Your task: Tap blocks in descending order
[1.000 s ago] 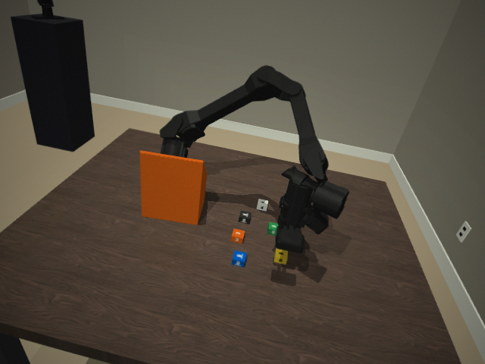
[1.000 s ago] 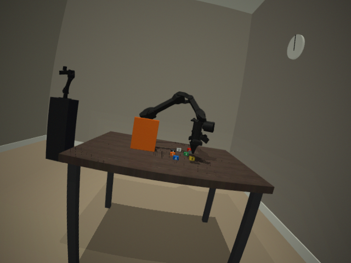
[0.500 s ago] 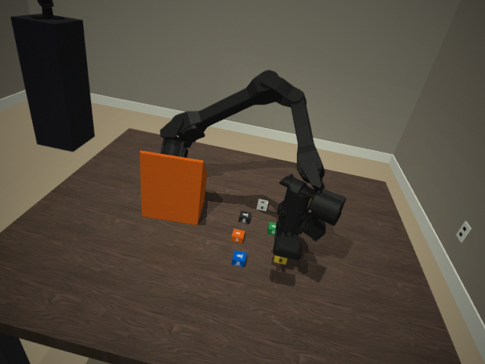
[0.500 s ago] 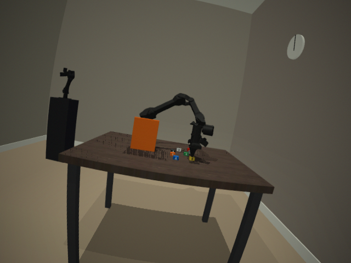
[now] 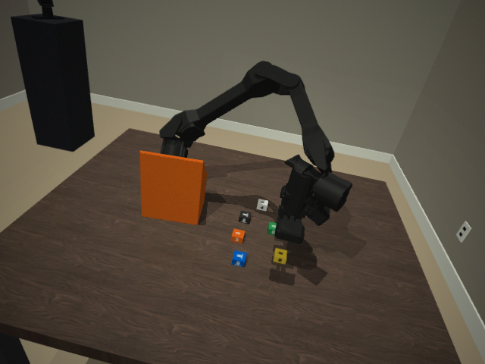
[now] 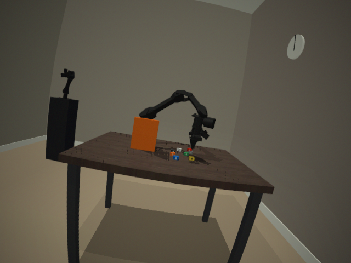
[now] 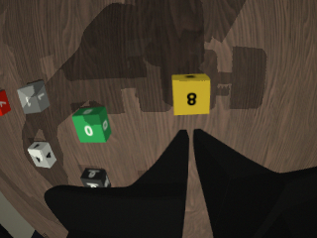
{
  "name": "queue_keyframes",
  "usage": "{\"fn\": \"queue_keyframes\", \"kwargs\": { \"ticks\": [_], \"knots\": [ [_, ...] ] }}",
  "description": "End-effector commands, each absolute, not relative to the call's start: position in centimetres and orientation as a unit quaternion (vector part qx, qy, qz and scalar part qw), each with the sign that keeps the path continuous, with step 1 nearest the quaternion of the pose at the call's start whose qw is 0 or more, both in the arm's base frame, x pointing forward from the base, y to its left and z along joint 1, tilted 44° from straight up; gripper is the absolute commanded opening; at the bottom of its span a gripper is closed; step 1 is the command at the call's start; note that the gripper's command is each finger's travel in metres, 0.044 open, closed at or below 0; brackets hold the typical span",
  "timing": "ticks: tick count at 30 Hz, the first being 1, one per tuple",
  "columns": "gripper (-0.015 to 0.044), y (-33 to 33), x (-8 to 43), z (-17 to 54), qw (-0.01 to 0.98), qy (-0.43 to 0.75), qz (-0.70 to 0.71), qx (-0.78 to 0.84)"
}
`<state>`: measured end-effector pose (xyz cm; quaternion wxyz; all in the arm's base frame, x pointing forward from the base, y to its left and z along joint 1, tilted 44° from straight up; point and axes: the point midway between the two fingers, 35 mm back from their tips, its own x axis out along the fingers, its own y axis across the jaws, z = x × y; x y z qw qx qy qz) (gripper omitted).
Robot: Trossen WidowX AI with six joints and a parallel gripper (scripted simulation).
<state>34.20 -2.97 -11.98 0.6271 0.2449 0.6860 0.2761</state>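
My gripper (image 6: 193, 148) (image 7: 189, 137) is shut and empty above the table, its tips beside the yellow block (image 5: 280, 255) (image 6: 191, 158) (image 7: 191, 100) in the wrist view. The yellow block shows 8. The green block (image 5: 271, 228) (image 6: 186, 153) (image 7: 90, 127) shows 0. The white block (image 5: 262, 205) (image 6: 179, 149) (image 7: 42, 155) seems to show 4. The grey block (image 6: 190, 152) (image 7: 34, 97) and red block (image 6: 189, 148) (image 7: 3, 103) have unclear digits. The black block (image 5: 245, 217) (image 7: 95, 177) is partly hidden in the wrist view. The orange block (image 5: 238, 236) and blue block (image 5: 239, 258) stand left of yellow.
A tall orange panel (image 5: 170, 189) (image 6: 144, 134) stands on the table (image 5: 156, 286) (image 6: 113, 158), left of the blocks and in front of the arm's base. A dark pedestal (image 5: 54, 78) (image 6: 62, 127) with another arm stands beyond the table's left side.
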Motion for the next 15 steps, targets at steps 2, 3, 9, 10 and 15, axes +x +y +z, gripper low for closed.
{"fn": "queue_keyframes", "kwargs": {
  "ticks": [2, 3, 9, 10, 15],
  "knots": [
    [0.002, -6.9, 34.9, -8.1, 0.639, 0.678, 0.271, 0.241],
    [0.002, -6.9, 34.9, -8.1, 0.639, 0.678, 0.271, 0.241],
    [0.002, -6.9, 34.9, -8.1, 0.639, 0.678, 0.271, 0.241],
    [0.002, -6.7, 35.0, -7.8, 0.639, 0.679, 0.27, 0.241],
    [0.002, -0.3, 37.3, -1.6, 0.642, 0.68, 0.262, 0.237]
  ]
}}
